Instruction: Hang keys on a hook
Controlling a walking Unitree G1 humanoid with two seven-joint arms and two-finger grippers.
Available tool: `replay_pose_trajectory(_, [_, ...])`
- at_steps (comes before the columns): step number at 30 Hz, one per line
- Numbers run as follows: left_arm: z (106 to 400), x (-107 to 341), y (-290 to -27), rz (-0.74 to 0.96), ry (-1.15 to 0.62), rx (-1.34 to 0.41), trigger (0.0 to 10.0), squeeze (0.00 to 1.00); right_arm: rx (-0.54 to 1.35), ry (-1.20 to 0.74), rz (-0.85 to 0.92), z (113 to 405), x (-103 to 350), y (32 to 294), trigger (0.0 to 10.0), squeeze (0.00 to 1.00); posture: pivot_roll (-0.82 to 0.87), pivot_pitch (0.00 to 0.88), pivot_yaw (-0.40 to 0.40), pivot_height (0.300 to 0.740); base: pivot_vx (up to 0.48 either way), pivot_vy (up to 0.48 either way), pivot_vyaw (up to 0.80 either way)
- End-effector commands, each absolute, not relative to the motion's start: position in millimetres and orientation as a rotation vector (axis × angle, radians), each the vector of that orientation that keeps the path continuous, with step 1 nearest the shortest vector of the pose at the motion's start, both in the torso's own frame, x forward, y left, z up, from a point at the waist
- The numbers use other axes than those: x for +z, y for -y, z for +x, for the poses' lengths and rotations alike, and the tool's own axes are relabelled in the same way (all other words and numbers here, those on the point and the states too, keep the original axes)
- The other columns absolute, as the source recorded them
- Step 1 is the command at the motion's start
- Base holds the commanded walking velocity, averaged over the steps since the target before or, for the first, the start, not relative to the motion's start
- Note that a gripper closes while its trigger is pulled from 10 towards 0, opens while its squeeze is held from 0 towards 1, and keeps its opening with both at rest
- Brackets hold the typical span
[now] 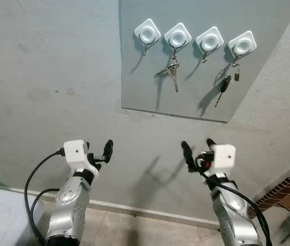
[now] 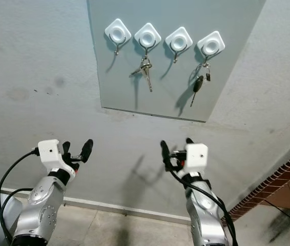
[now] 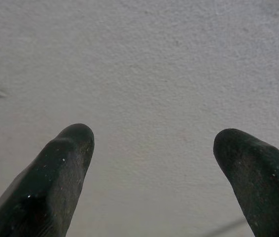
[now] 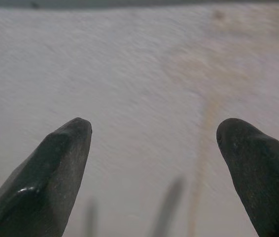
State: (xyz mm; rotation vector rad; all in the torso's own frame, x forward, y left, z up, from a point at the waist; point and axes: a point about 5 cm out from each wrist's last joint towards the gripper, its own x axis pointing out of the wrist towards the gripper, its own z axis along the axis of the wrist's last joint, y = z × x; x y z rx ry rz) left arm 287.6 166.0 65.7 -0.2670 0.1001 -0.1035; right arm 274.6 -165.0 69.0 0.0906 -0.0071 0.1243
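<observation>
Panel: a grey board [image 1: 196, 87] is sitting flat on the wall [image 1: 47, 77] ahead of me, carrying four white square hooks in a row.
First hook: the leftmost hook [image 1: 147, 33] is carrying nothing, just casting its shadow.
Second hook: this hook [image 1: 177, 36] is holding a bunch of silver keys [image 1: 171, 70], which is hanging down against the board.
Third hook: this hook [image 1: 209, 39] is standing bare.
Fourth hook: the rightmost hook [image 1: 242, 44] is holding a black car key [image 1: 225, 84] with a small black tag beside it, dangling against the board.
My left jaws: my left gripper [image 1: 102, 152] is hovering below the board and to its left, close to the wall, jaws released and spread with nothing between them; the left wrist view is showing both black fingertips [image 3: 65, 158] apart against plain plaster.
My right jaws: my right gripper [image 1: 196, 148] is hovering below the board's lower edge, under the third and fourth hooks, jaws released and empty; its fingertips [image 4: 65, 153] are standing apart in front of the wall.
Around: a pale skirting strip [image 1: 135, 209] is running along the foot of the wall, a brick edge [image 1: 288, 189] is showing at my far right, and black cables [image 1: 35, 179] are looping off my left arm.
In the way: nothing is lying between my jaws and the board.
</observation>
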Motion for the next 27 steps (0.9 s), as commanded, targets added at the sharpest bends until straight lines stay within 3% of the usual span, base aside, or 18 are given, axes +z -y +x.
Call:
replay_pose_trajectory(1, [287, 67, -169, -0.271, -0.069, -0.115, 10.0, 0.00, 0.105, 0.009, 0.102, 270, 66, 169, 10.0, 0.00, -0.04, 0.000, -0.003, 0.740, 0.000, 0.000, 0.00])
replay_pose_trajectory(21, [296, 81, -163, -0.175, -0.010, -0.266, 10.0, 0.00, 0.111, 0.054, 0.090, 275, 72, 157, 10.0, 0.00, -0.06, 0.000, 0.065, 0.740, 0.000, 0.000, 0.00])
replay_pose_trajectory(27, [288, 75, -159, -0.158, 0.001, -0.291, 10.0, 0.00, 0.127, 0.047, 0.067, 270, 70, 157, 10.0, 0.00, -0.05, 0.000, 0.049, 0.740, 0.000, 0.000, 0.00])
